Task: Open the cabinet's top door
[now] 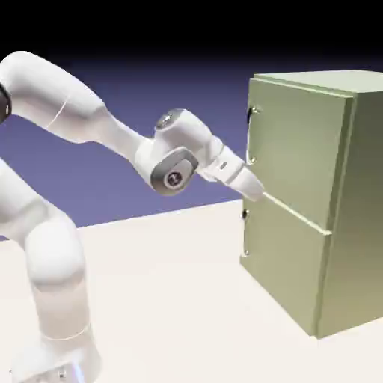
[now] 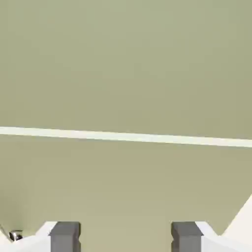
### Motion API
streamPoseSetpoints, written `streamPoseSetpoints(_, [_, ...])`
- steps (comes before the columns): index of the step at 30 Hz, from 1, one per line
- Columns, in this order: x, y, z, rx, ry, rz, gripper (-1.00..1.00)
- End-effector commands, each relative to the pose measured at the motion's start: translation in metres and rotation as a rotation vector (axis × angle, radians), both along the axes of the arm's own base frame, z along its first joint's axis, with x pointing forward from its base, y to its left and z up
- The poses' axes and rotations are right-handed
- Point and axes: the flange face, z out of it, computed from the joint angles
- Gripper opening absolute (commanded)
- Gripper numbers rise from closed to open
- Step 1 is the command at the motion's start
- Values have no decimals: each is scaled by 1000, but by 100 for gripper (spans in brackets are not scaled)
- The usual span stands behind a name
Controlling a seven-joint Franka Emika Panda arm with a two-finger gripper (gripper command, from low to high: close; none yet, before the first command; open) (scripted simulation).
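Observation:
The olive-green cabinet [image 1: 357,217] stands at the exterior view's right, and both of its doors look shut. Its top door [image 1: 295,142] carries a small dark vertical handle [image 1: 253,135] near its left edge. My gripper [image 1: 261,195] is right at the cabinet's front, at the pale seam [image 1: 299,215] between the two doors and below that handle. In the hand view, olive panel fills the frame and the seam [image 2: 126,137] runs across it. My gripper [image 2: 125,238] is open, with nothing between the grey fingertips [image 2: 64,235].
The lower door [image 1: 284,262] has its own small dark handle [image 1: 244,232] at its left edge. A small metal piece [image 2: 15,235] shows at the hand view's bottom left. The pale table [image 1: 172,299] stretches in front of the cabinet.

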Motion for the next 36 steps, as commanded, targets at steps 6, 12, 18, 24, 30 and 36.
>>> streamPoseSetpoints(6, [-4,-6,40,26,-98,-37,0])
streamPoseSetpoints(12, [-12,-5,74,47,-195,-64,0])
streamPoseSetpoints(18, [-22,2,100,61,-290,-81,0])
streamPoseSetpoints(24, [-31,16,119,69,-380,-89,0])
streamPoseSetpoints(30, [-38,35,128,71,-464,-90,0])
streamPoseSetpoints(36, [-40,60,128,67,-540,-85,0])
